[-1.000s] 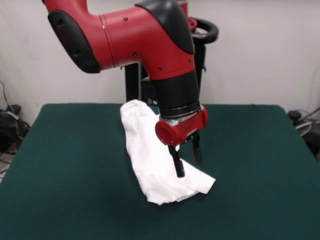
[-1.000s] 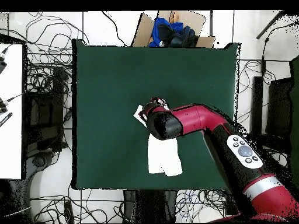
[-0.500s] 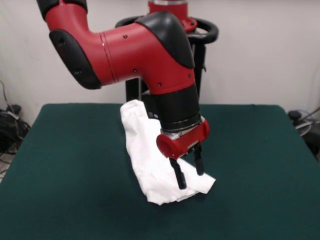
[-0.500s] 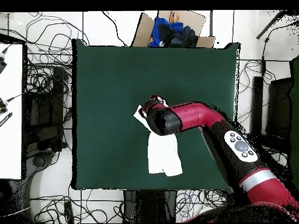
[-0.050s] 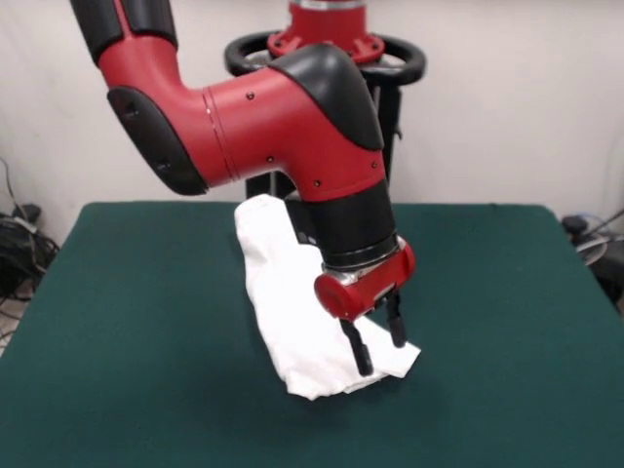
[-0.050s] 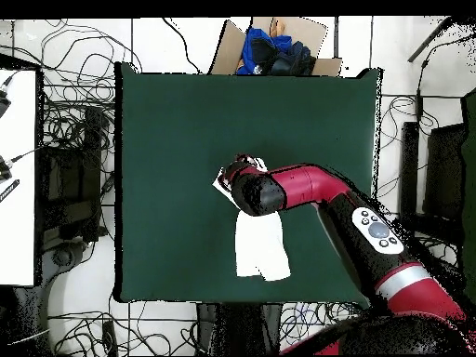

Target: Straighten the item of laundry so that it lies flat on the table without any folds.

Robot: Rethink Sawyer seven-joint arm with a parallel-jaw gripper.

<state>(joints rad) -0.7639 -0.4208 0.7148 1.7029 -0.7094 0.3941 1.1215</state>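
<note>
Just 1 crumpled shirt (image 5: 292,312), 1 open pincer (image 5: 380,351) over it.

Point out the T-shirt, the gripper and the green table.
T-shirt (image 5: 283,292): front view, on the bunched white cloth at mid-length.
Gripper (image 5: 381,349): front view, midway between its two black fingertips, open over the shirt's near corner.
Table (image 5: 507,331): front view, on bare green top beside the shirt.

Beyond the top edge of the overhead view, an open cardboard box (image 6: 275,37) holding blue and black cloth (image 6: 270,51). Along the left edge, a white surface (image 6: 19,177) with small dark items. Tangled black cables (image 6: 79,121) across the pale floor (image 6: 395,56) on both sides. In the front view, a plain pale wall (image 5: 507,97) behind, more cables (image 5: 19,244) at the left edge.
</note>
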